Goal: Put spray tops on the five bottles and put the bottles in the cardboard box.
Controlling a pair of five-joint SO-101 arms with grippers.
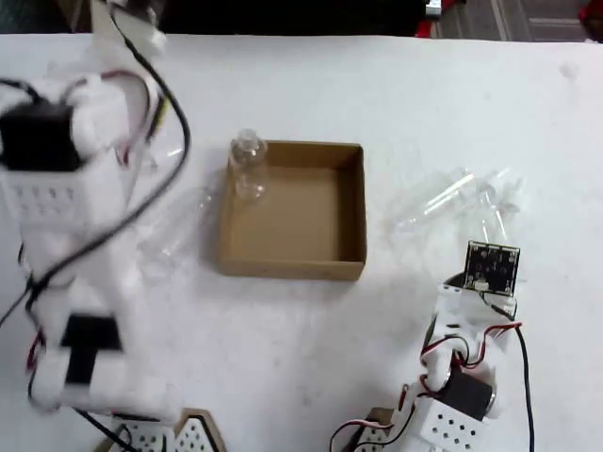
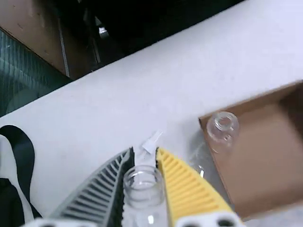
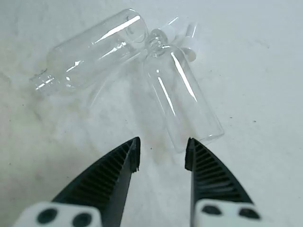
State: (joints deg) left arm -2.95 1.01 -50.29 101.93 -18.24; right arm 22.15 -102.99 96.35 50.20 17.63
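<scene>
Upright bottle [image 1: 249, 155] obstructs cardboard box [image 1: 292, 266] corner — rest of box open above; lying bottles [image 3: 182, 94] just before right tool [image 3: 162, 156].

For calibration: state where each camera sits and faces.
High view: above the table, looking down at the box; left arm, right arm show.
Left wrist view: faces the box past the left gripper, shut on a bottle.
Right wrist view: looks down past the open right gripper at two lying bottles.
Shared: the box, high and left wrist.
</scene>
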